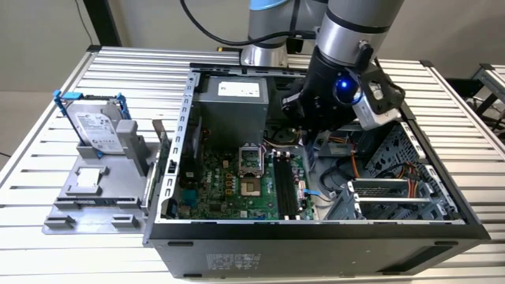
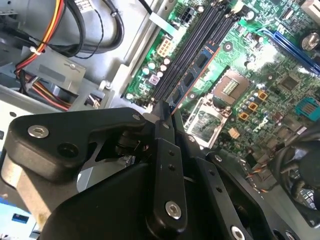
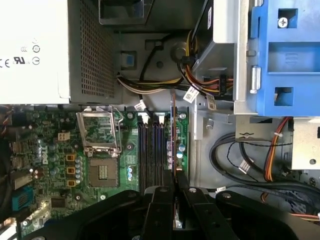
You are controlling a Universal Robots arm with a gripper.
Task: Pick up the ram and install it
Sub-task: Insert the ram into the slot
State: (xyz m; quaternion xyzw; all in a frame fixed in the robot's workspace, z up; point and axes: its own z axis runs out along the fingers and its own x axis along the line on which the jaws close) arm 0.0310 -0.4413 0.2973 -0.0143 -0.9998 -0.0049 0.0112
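One ram (image 2: 194,70) stick stands on edge, pinched around its middle by the closed gripper (image 2: 165,112). It runs parallel to the black memory slots (image 3: 152,155) on the motherboard (image 3: 50,150) (seated or hovering, I cannot tell). Seating it well, I judge, means holding it square over one slot and pressing straight down, never tilted. Outward, the power supply (image 3: 85,50) bears a white label (image 3: 30,50) with printed marks, and small white tags (image 3: 191,95) hang on the cables.
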